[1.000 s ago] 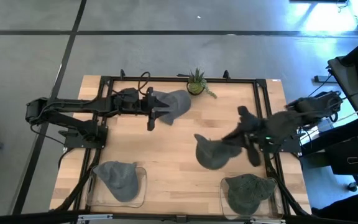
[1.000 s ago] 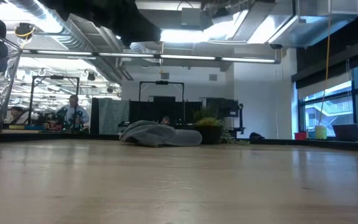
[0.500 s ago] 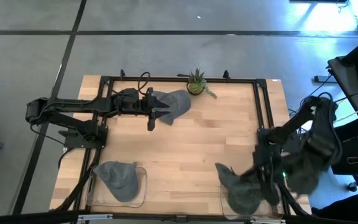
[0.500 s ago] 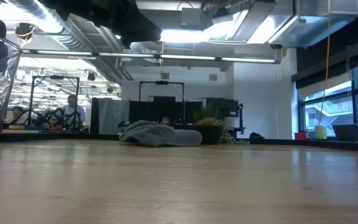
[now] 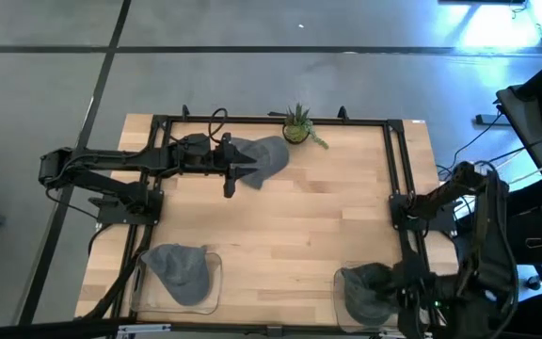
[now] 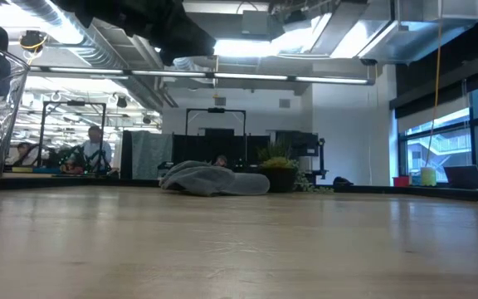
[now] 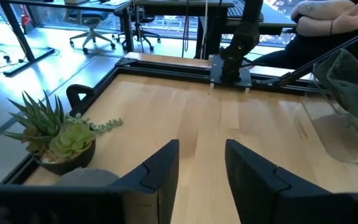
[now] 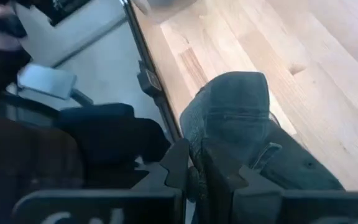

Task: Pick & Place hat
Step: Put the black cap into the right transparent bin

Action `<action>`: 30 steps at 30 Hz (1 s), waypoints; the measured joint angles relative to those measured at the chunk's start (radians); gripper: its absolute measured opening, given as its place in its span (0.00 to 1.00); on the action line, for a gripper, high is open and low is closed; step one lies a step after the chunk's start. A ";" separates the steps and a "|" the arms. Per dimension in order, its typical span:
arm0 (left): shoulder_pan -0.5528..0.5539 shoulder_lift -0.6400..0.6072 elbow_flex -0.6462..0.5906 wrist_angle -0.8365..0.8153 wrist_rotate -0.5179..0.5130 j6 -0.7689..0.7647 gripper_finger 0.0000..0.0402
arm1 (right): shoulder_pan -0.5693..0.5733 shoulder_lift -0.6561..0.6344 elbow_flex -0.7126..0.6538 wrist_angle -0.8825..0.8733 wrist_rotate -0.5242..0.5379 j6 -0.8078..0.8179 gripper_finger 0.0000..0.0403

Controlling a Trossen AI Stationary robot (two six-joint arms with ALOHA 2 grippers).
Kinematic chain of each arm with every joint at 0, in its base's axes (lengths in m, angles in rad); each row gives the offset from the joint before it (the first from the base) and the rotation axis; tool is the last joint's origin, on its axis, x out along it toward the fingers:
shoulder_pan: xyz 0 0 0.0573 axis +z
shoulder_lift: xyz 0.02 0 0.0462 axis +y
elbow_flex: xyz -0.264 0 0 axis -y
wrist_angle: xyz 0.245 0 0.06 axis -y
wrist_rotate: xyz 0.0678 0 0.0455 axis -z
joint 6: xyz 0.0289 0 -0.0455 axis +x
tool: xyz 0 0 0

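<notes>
hat over the bin, drop not yet safe

the right gripper [image 8: 194, 177] pinches a dark grey hat [image 8: 241, 124] with fingers nearly closed, above the clear bin [image 5: 339, 292] at the table's [image 5: 299, 217] near right corner. released off-centre, the limp, crumpled denim-like fabric could drape over the bin's rim. the left gripper [image 7: 201, 165] waits parted and empty beside another grey hat [image 5: 262, 158] near the far edge.

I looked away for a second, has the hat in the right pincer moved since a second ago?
Yes. In the high view the hat held by the right pincer has gone from the table's middle toward the near right corner, over the clear bin there.
</notes>
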 joint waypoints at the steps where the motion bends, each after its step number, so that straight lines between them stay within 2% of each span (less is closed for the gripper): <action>1: 0.000 0.000 0.000 0.000 0.000 0.000 0.31 | 0.009 0.015 0.000 -0.001 0.000 0.002 0.08; 8: 0.000 0.000 0.000 0.000 -0.002 0.000 0.32 | 0.069 0.122 0.000 -0.005 0.005 0.099 0.08; 15: 0.000 0.000 0.000 0.001 -0.002 0.000 0.31 | 0.089 0.219 -0.001 -0.152 -0.020 0.246 0.09; 18: 0.000 0.000 0.000 0.004 -0.001 -0.013 0.31 | 0.086 0.238 0.000 -0.205 -0.056 0.286 0.18; 22: -0.001 0.000 0.000 0.004 -0.001 -0.024 0.31 | 0.072 0.254 -0.001 -0.214 -0.160 0.286 0.30; 30: -0.002 0.000 0.000 0.004 -0.001 -0.024 0.32 | 0.051 0.255 0.000 -0.261 -0.217 0.279 0.40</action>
